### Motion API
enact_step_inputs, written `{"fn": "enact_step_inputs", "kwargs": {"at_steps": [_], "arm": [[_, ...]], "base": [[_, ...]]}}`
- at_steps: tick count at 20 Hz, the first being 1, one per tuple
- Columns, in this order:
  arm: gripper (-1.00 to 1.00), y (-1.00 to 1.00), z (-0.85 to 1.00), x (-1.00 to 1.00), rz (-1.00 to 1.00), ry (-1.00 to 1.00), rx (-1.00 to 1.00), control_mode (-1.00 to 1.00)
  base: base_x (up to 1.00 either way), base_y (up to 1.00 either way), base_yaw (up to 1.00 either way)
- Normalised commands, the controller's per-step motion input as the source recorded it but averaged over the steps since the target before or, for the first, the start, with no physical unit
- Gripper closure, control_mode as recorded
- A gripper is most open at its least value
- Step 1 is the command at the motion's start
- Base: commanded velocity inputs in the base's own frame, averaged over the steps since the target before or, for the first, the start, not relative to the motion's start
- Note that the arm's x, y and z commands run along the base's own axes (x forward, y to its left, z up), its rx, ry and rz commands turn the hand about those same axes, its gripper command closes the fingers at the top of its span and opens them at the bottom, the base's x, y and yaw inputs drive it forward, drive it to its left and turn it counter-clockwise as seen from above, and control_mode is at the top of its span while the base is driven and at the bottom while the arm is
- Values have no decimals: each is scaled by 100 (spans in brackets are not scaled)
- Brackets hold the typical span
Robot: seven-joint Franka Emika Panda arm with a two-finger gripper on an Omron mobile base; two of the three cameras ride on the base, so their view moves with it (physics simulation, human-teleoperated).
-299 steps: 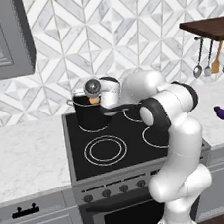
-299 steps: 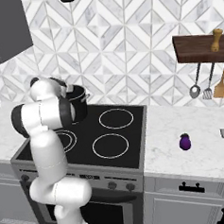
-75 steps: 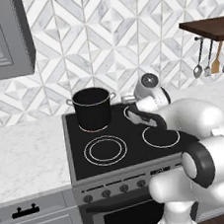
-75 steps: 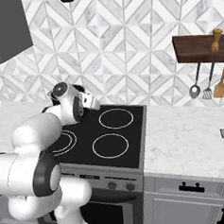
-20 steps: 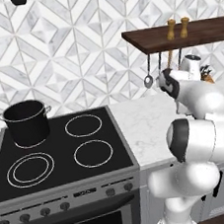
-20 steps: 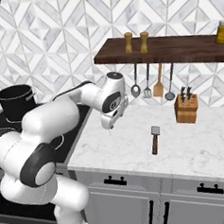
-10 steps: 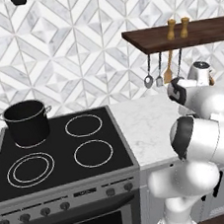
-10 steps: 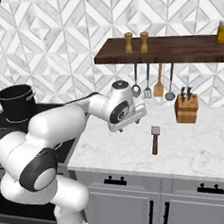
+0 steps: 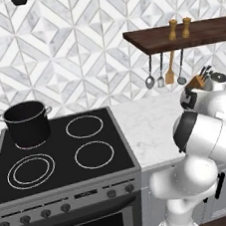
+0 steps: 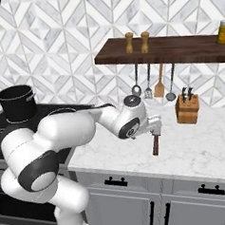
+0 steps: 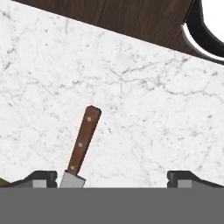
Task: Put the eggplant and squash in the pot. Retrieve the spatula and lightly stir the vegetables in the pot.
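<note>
You face a wall of white-and-grey diamond tile (image 10: 57, 47) behind a white marble worktop (image 10: 198, 149), with a dark wooden shelf (image 10: 176, 48) above, grey cabinets (image 10: 154, 202) below and a black stove (image 9: 64, 151).

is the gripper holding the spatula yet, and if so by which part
No, nothing is held. The gripper is open above the spatula, which lies on the counter by one fingertip.

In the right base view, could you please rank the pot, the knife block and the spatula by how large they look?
1. pot
2. knife block
3. spatula, partly hidden by the open gripper, so its rank is unsure.
</note>
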Motion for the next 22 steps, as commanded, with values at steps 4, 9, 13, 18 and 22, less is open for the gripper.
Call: {"fn": "enact_step_inputs", "kwargs": {"at_steps": [4, 9, 13, 18, 22], "arm": [[-100, -13, -31, 0, -11, -21, 10, -100], [-100, -5, -29, 0, -15, -7, 7, -100], [-100, -18, -16, 3, -20, 0, 4, -100], [-100, -21, -10, 4, -13, 0, 8, -100], [-100, -12, -23, 10, -1, 0, 13, -100]], "base": [[0, 0, 0], [0, 0, 0], [0, 0, 0], [0, 0, 0], [0, 0, 0]]}}
